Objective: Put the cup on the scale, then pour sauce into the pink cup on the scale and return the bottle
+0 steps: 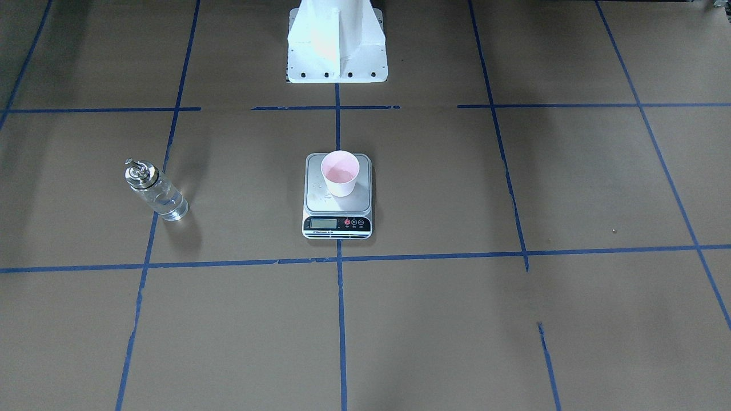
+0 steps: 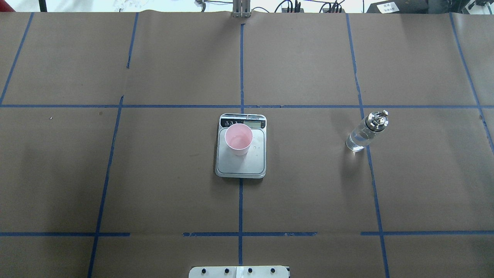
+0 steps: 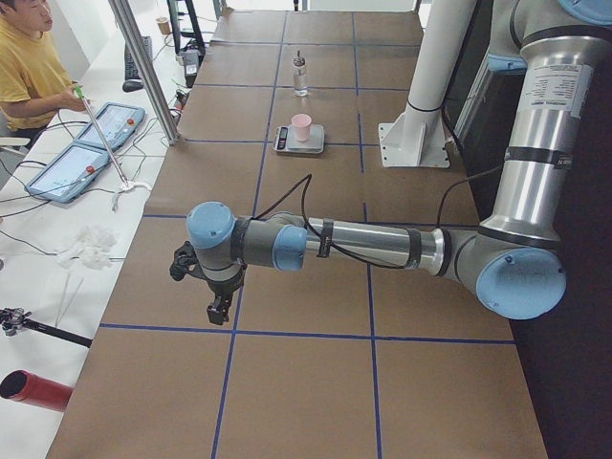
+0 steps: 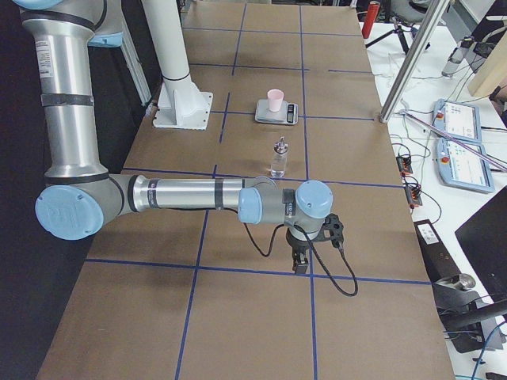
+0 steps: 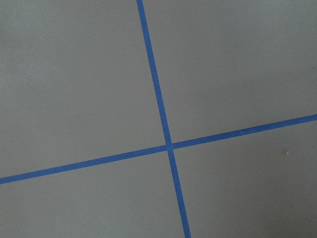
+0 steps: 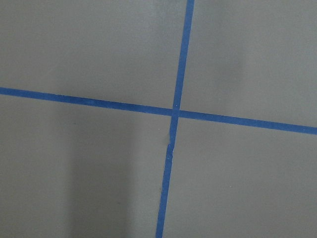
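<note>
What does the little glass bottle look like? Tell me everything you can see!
The bottle is small, round and made of clear glass, with a shiny silver pouring cap on top. Clear liquid seems to fill part of it. It stands upright on the brown table, well off to the robot's right of the scale. Only the table touches it.
</note>
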`<state>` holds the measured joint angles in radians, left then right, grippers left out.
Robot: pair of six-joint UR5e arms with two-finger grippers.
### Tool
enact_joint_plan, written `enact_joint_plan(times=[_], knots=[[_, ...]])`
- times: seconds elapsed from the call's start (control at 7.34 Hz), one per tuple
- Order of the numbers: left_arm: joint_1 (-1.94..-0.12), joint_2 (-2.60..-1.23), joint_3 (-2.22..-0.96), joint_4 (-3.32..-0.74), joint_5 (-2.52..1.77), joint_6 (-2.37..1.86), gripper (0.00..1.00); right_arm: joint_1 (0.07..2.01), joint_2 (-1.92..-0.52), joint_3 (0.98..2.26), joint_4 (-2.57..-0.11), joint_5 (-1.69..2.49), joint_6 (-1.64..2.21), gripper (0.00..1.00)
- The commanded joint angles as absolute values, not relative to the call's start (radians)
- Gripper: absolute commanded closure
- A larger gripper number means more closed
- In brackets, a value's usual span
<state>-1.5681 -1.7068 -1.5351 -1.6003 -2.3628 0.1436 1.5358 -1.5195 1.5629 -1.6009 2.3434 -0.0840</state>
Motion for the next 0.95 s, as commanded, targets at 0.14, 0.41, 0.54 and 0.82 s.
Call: enact_joint_plan(times=[0.14, 0.41, 0.54, 0.82], knots=[[-1.569, -1.709, -1.561, -1.605, -2.378, 0.146, 0.00, 1.537, -1.519, 1.559, -1.600, 2.345, -0.083, 0.00], [-1.569, -1.704, -1.602, -1.595, -2.372, 0.141, 0.00, 1.536, -1.519, 1.556, -1.600, 2.346, -0.081, 0.00], [-1.569, -1.703, -1.597, -1.594, -2.372, 0.141, 0.00, 1.536, -1.517, 1.555, -1.598, 2.345, -0.080, 0.00], [-1.569, -1.703, -1.571, -1.598, -2.378, 0.144, 0.00, 1.536, -1.484, 1.553, -1.601, 2.345, -0.083, 0.00]])
